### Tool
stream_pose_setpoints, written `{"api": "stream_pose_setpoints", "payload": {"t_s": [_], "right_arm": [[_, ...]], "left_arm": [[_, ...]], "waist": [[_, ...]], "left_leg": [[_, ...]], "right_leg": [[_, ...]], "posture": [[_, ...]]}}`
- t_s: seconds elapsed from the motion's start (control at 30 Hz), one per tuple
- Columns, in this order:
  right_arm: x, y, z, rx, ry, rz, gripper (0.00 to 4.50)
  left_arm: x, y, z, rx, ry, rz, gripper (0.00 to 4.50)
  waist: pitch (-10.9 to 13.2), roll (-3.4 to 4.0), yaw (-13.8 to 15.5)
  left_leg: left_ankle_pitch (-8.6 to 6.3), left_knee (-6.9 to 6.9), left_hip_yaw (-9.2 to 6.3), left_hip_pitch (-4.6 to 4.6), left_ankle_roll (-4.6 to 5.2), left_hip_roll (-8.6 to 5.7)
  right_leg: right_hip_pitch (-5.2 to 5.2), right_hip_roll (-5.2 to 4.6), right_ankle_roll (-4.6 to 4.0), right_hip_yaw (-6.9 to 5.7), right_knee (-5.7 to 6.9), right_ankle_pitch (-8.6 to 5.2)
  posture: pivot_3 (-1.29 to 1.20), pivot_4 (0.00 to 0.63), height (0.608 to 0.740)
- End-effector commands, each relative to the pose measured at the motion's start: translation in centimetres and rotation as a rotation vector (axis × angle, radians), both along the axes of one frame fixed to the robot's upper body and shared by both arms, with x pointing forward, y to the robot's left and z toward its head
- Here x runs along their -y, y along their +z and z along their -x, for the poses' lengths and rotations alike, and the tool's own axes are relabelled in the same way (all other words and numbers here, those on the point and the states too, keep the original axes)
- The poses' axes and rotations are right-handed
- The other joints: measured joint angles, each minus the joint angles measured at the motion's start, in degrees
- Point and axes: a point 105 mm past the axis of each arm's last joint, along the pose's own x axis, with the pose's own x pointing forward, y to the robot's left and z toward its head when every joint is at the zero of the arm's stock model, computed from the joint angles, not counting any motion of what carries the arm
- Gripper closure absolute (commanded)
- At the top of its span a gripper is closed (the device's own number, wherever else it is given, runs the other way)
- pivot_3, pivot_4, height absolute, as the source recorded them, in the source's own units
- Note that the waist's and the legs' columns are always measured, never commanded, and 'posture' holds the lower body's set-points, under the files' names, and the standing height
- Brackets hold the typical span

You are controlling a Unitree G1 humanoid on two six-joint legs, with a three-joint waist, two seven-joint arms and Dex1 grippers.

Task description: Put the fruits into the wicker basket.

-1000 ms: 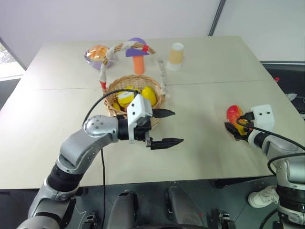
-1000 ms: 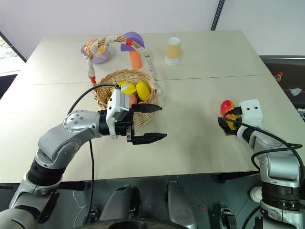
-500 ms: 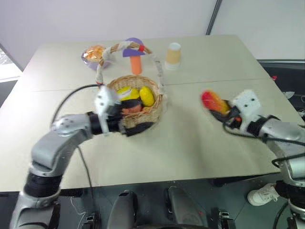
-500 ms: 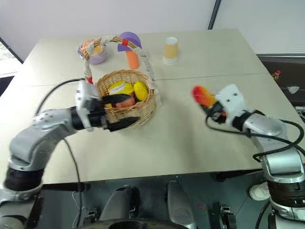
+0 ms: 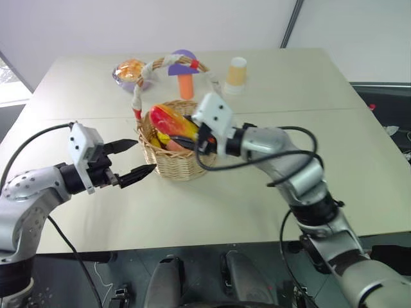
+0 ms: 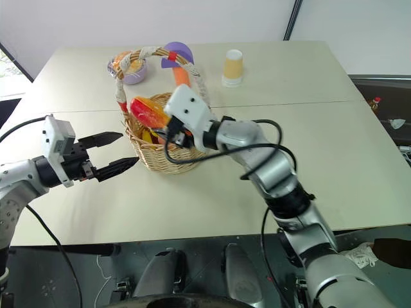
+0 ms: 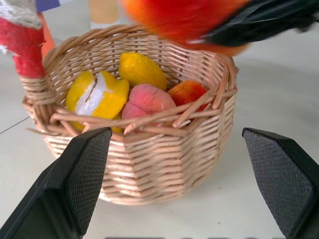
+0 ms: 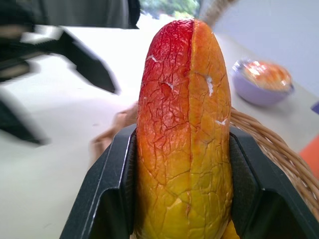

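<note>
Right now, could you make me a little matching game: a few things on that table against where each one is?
Things:
1 mango
2 peach
3 paper cup
4 left hand

Places:
A open, beside the wicker basket
B lying in the wicker basket
C on the table beyond the wicker basket
D clamped in the right hand, above the wicker basket

Pairs: 1-D, 2-B, 3-C, 4-A

Light: we see bright, even daylight, soft on the table (image 5: 257,212).
Shadows: faint, under the wicker basket (image 5: 176,163).
Blur: in the left wrist view the mango (image 7: 189,20) smears; the right wrist view's background is unfocused.
</note>
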Motion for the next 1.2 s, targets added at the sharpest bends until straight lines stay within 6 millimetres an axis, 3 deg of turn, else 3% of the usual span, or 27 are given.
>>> {"api": "stream_pose_setpoints", "payload": {"t_s": [0.03,0.17,0.2,0.23,0.37,0.43,0.5,0.63,0.73,0.83,0.97,1.07,1.13,1.2], "right_arm": [[-0.6,1.8,-0.8,0.06,-0.029,-0.018,2.24],[-0.7,2.8,-1.0,0.142,-0.044,-0.03,0.32],[-0.5,3.3,-0.7,0.175,-0.036,-0.033,0.15],[-0.4,3.7,-0.5,0.198,-0.03,-0.036,0.15],[1.8,4.5,4.1,0.195,0.186,-0.088,0.15],[3.7,4.1,6.7,0.168,0.28,-0.111,0.15],[5.8,3.0,7.4,0.071,0.25,-0.149,0.15],[8.2,1.1,5.5,-0.021,0.061,-0.196,0.15],[8.4,0.3,3.2,-0.015,-0.058,-0.219,0.15],[8.4,0.1,-0.9,-0.018,-0.241,-0.322,0.15],[7.8,0.1,-3.1,-0.016,-0.305,-0.397,0.15],[7.6,-0.1,-4.1,-0.032,-0.322,-0.439,0.98],[7.6,-0.1,-4.3,-0.036,-0.32,-0.457,1.87],[7.5,0.1,-4.3,-0.04,-0.312,-0.473,3.12]], "left_arm": [[0.6,1.3,0.6,0.066,-0.004,0.017,0.0],[1.3,1.3,0.6,0.068,-0.012,0.037,0.0],[1.4,1.3,0.5,0.069,-0.014,0.041,0.0],[1.5,1.3,0.4,0.07,-0.015,0.044,0.0],[1.9,1.2,-0.2,0.074,-0.024,0.056,0.0],[2.2,1.2,-0.4,0.071,-0.037,0.064,0.0],[2.6,1.2,-0.6,0.072,-0.051,0.078,0.0],[2.9,1.5,-1.2,0.079,-0.07,0.095,0.0],[3.3,1.5,-1.4,0.08,-0.089,0.097,0.0],[3.9,1.7,-1.6,0.092,-0.105,0.106,0.0],[4.5,2.0,-1.6,0.104,-0.118,0.113,0.0],[4.9,2.0,-1.3,0.108,-0.122,0.117,0.0],[4.9,2.0,-1.2,0.109,-0.12,0.117,0.0],[4.8,2.0,-1.1,0.108,-0.116,0.117,0.0]], "waist": [[0.0,0.0,0.0],[0.0,0.0,-0.3],[0.0,0.01,-0.4],[0.0,0.01,-0.4],[0.0,0.01,0.0],[0.0,0.0,0.5],[0.0,0.0,0.7],[0.0,0.02,0.5],[0.0,0.02,0.2],[0.0,0.0,-0.5],[0.0,0.01,-0.6],[0.0,0.01,-0.6],[0.0,0.01,-0.5],[0.0,0.01,-0.5]], "left_leg": [[0.0,0.0,0.01,-0.04,0.0,-0.04],[0.0,0.0,0.0,-0.09,0.0,-0.04],[0.0,0.0,0.0,-0.09,0.0,-0.04],[0.0,0.0,-0.01,-0.09,0.0,-0.05],[0.0,0.0,-0.07,-0.14,0.0,-0.04],[-0.02,0.0,-0.08,-0.18,0.03,-0.05],[-0.03,-0.01,-0.08,-0.18,0.06,-0.05],[-0.03,0.03,-0.01,-0.08,0.05,-0.01],[-0.03,0.03,0.08,0.1,0.05,0.04],[-0.03,-0.01,0.07,0.14,0.06,0.1],[-0.02,-0.01,0.1,0.15,0.04,0.11],[-0.02,-0.02,0.1,0.07,0.04,0.11],[-0.02,-0.02,0.09,-0.02,0.03,0.13],[-0.02,-0.02,0.09,-0.04,0.03,0.13]], "right_leg": [[-0.04,-0.05,0.0,0.0,0.0,0.01],[-0.08,-0.06,0.0,-0.02,0.0,0.01],[-0.08,-0.05,0.0,-0.02,0.01,0.01],[-0.09,-0.05,0.0,-0.02,0.01,0.01],[-0.09,-0.03,0.0,-0.1,0.0,0.01],[-0.07,-0.05,0.01,-0.13,-0.08,0.01],[-0.04,-0.04,0.01,-0.14,-0.14,0.02],[-0.01,0.05,-0.01,-0.09,-0.1,0.03],[0.03,0.33,-0.08,0.02,-0.07,0.05],[0.03,0.46,-0.14,0.05,0.0,0.02],[0.01,0.46,-0.17,0.09,0.05,0.04],[-0.03,0.42,-0.17,0.1,0.02,0.04],[-0.09,0.36,-0.16,0.1,0.01,0.05],[-0.09,0.3,-0.16,0.11,0.01,0.05]], "posture": [[0.0,0.15,0.74],[0.0,0.15,0.74],[0.0,0.15,0.74],[0.0,0.15,0.74],[0.0,0.15,0.74],[0.0,0.15,0.74],[0.0,0.15,0.74],[0.0,0.15,0.74],[0.0,0.15,0.74],[0.0,0.15,0.74],[0.0,0.15,0.74],[0.0,0.15,0.74],[0.0,0.15,0.74],[0.0,0.15,0.74]]}}
